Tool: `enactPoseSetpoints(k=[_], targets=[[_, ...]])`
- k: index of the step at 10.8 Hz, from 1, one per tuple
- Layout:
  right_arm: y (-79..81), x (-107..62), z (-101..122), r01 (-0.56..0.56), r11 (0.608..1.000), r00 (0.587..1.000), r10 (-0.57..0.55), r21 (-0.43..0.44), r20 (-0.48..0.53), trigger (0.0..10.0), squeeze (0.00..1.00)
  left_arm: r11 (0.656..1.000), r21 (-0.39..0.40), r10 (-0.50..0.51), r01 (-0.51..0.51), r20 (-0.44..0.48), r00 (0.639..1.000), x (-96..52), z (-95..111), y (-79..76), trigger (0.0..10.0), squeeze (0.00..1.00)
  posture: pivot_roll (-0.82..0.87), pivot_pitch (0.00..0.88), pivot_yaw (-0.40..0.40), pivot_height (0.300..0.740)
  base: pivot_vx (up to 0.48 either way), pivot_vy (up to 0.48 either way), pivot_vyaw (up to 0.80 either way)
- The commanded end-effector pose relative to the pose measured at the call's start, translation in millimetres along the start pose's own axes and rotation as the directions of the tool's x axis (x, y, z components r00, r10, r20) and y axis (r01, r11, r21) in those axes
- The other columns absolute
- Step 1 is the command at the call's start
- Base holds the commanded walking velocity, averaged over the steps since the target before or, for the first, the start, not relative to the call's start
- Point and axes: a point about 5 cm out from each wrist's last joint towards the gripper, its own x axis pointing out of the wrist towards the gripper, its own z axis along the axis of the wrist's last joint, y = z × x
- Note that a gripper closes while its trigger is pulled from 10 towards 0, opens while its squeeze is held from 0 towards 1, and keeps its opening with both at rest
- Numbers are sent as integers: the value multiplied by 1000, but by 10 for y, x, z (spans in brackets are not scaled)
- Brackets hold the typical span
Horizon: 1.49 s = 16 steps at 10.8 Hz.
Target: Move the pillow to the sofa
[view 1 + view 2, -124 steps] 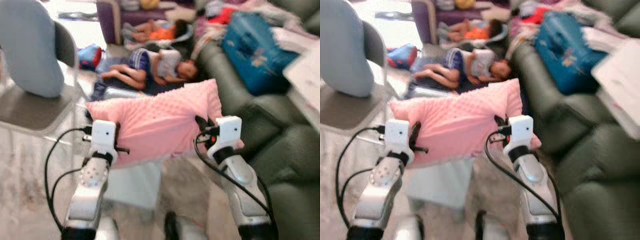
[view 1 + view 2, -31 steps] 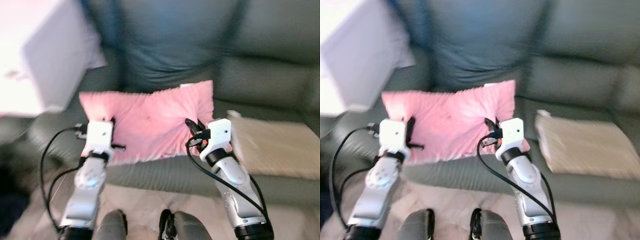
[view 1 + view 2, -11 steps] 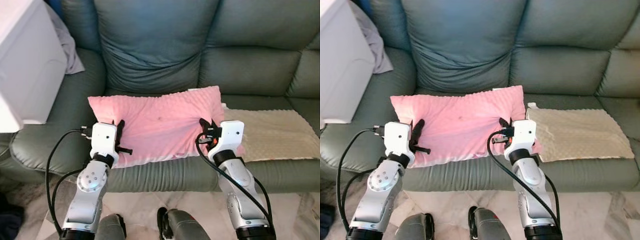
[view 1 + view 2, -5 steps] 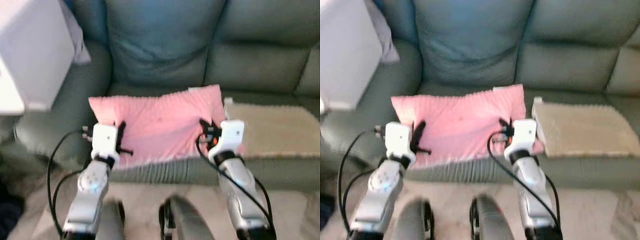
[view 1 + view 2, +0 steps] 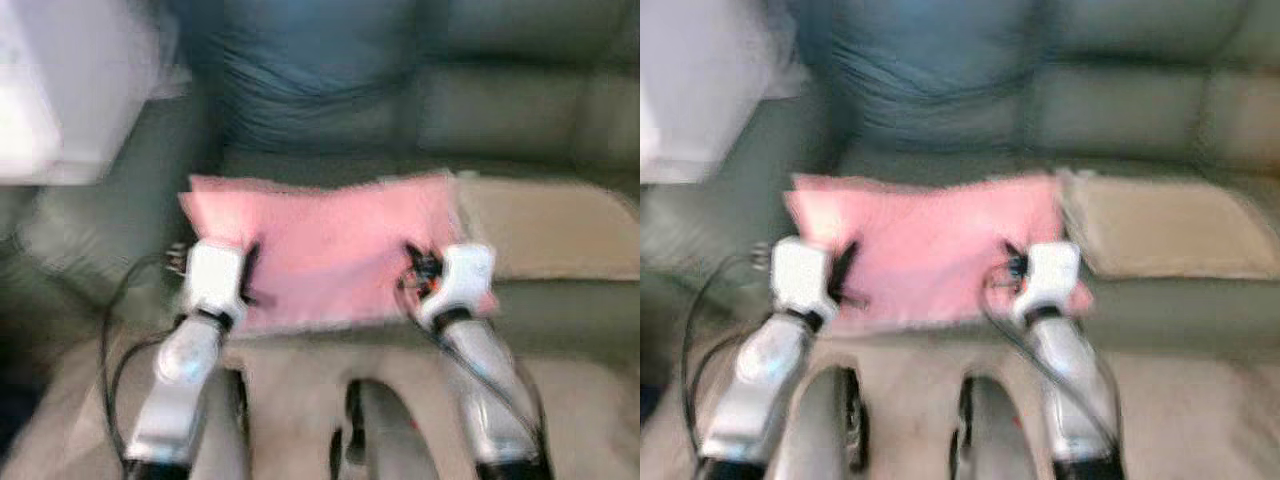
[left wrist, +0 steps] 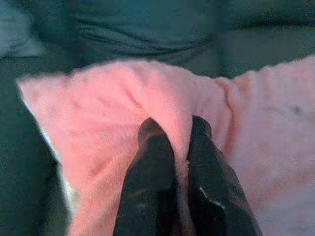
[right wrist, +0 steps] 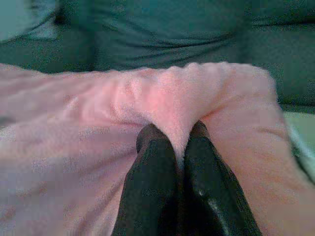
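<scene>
My left claw (image 6: 172,135) and right claw (image 7: 172,135) each pinch a fold of the pink pillow (image 5: 320,245), held over the sofa (image 5: 330,110) seat's front edge. It's blurry, but letting go this near the edge could probably tip it onto the floor (image 5: 290,390).

A pink pillow (image 5: 930,245) hangs over the green sofa's seat. The left gripper (image 5: 845,268) and right gripper (image 5: 1012,265) apparently pinch folds of its face, though blur obscures the fingers. A beige blanket (image 5: 1160,235) lies on the sofa seat, right of the pillow.

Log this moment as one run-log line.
left gripper: shut on pink fleece pillow | right gripper: shut on it | pillow over grey-green sofa seat
</scene>
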Motion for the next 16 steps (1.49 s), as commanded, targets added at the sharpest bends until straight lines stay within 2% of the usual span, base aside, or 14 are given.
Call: enactPoseSetpoints(k=[1,16], targets=[[0,-34,-13,5,1000,1000,-5,2,1,10000,0,1000,2,-29,29,-10,1000,-1,-20,-35,10000,0,-40,174,-62,636,0,0,0],[6,3,-14,2,1000,1000,-2,-15,-3,10000,0,998,6,-67,67,-5,998,30,-25,-80,10000,0,-39,169,-64,636,266,0,0]])
